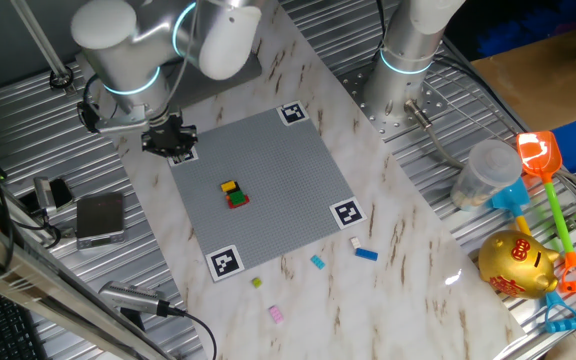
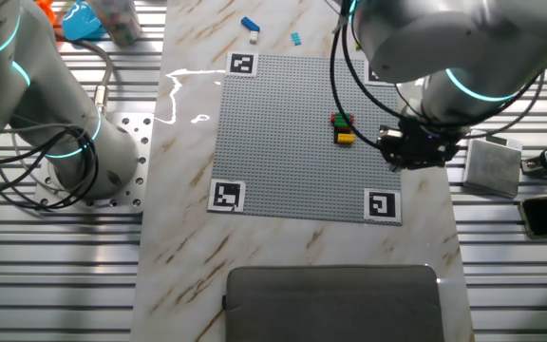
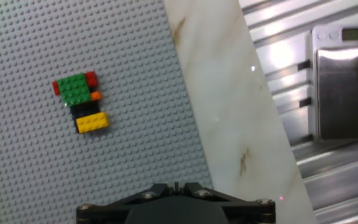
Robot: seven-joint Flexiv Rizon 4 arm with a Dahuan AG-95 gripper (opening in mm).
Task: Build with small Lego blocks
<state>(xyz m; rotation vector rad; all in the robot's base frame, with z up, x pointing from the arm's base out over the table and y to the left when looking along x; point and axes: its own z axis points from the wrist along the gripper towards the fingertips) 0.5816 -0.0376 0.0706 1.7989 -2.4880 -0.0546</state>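
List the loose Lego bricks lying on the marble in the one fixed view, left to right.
Yellow-green brick → pink brick → light blue brick → white brick → blue brick.

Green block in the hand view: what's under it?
Red pokes out from beneath the green block at both ends, on the grey plate. Whatever else lies beneath is covered.

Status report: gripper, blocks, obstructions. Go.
Gripper over plate's edge, shut. Stacked Lego cluster on grey plate; loose blocks lie off it on the marble. Nothing blocking the cluster.
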